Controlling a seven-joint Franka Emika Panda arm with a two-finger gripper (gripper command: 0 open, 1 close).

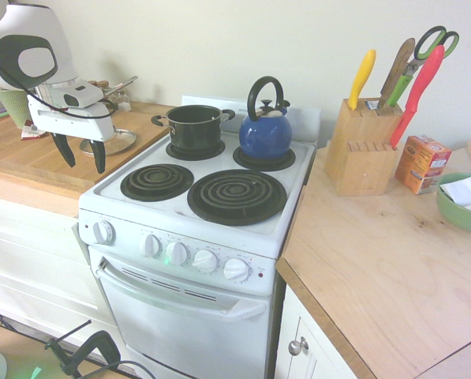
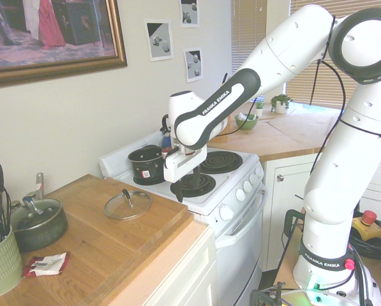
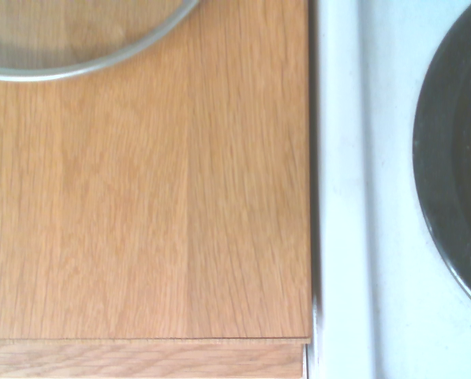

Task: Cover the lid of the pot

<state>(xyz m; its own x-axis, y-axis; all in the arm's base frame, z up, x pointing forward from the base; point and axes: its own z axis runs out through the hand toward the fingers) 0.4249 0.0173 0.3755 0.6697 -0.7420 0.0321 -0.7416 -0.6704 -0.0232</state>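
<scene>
1. The gripper hangs from the white arm with its two dark fingers spread apart and pointing down, holding nothing
2. It hovers above the edge of the wooden surface where that surface meets the white stove, near the lid but not touching it
3. The lid, clear glass with a silvery rim and a black arched handle, lies flat on the wooden surface beside the stove; in the first exterior view it shows just behind the gripper
4. In the wrist view only an arc of the lid's rim shows at one corner, with bare wood grain filling most of the picture and the stove's white top and a dark burner along one side
5. The pot, dark with two short side handles and a thin metal rim, stands uncovered on the rear burner nearest the wooden surface
6. A blue kettle with a black handle stands on the other rear burner, just beside the pot; both front burners are bare
7. A smaller dark pot with its own lid sits on the wooden surface, well apart from the glass lid
8. On the surface at the stove's other side stand a knife block and an orange box
</scene>
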